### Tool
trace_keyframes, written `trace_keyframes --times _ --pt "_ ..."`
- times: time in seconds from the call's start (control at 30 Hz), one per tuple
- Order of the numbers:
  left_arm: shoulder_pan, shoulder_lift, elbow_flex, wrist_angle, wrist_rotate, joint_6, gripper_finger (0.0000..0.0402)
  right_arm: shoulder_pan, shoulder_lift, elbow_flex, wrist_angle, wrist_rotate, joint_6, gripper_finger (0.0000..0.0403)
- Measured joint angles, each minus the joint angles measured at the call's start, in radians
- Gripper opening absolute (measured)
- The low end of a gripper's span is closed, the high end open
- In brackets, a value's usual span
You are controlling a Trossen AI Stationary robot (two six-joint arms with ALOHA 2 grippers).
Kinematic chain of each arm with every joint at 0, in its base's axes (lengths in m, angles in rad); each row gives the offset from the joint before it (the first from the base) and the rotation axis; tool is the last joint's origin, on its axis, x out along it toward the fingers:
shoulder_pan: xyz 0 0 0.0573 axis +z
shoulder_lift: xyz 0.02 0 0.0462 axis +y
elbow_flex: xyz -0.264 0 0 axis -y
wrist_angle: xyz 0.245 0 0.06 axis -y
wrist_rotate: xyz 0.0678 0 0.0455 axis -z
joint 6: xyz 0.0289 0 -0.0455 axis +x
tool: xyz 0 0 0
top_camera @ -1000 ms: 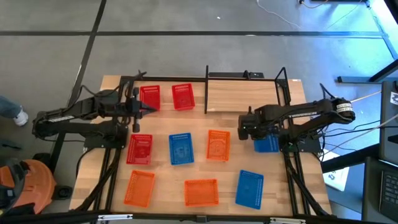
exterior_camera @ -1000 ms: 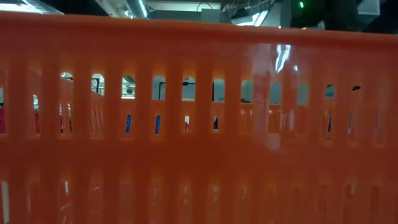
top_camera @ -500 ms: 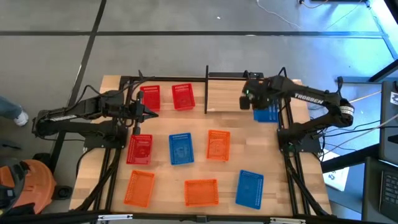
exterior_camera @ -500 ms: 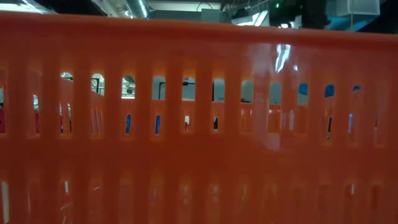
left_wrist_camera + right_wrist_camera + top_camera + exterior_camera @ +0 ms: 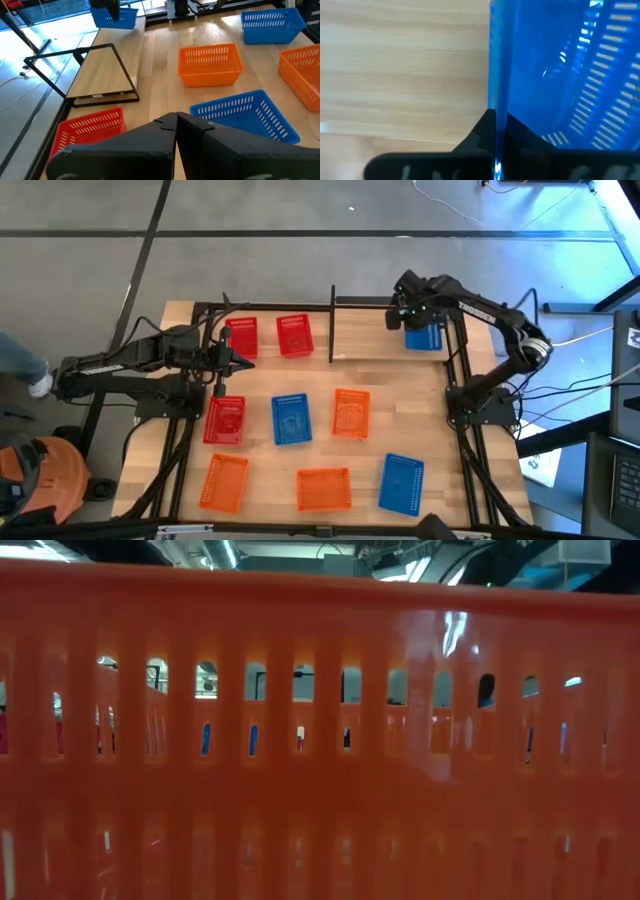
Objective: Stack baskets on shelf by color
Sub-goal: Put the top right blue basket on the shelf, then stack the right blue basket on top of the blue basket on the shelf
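- Every basket in view is empty, an open-topped mesh tray.
- Right gripper [image 5: 404, 320] is clamped on the rim of a blue basket [image 5: 424, 336] over the shelf [image 5: 365, 338], at its right end.
- Left gripper [image 5: 236, 358] is closed on nothing, near two red baskets [image 5: 268, 336].
- Other baskets lie singly on the table [image 5: 460, 480].

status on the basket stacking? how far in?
Done: nothing stacked; the shelf shows only bare board. In hand: the right hand is shut on the wall of a blue basket, held over the shelf's right end, not visibly set down. Left: two red baskets beside the shelf and six more on the table. The left hand waits shut, empty.
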Motion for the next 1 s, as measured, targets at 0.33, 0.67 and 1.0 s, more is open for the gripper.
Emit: trace_keyframes --times 0.33,0.67,1.0 --pt "0.0 0.0 0.0 0.0 0.0 -0.001 0.0 -0.021 0.026 0.0 -0.031 0.012 0.032 0.0" --pt "0.0 0.0 0.0 0.0 0.0 0.0 0.0 -0.041 0.026 0.0 -0.037 -0.017 0.08 0.0046" --pt "0.0 0.0 0.0 0.0 0.0 0.001 0.0 -0.051 -0.013 0.01 -0.011 -0.011 0.068 0.0077"
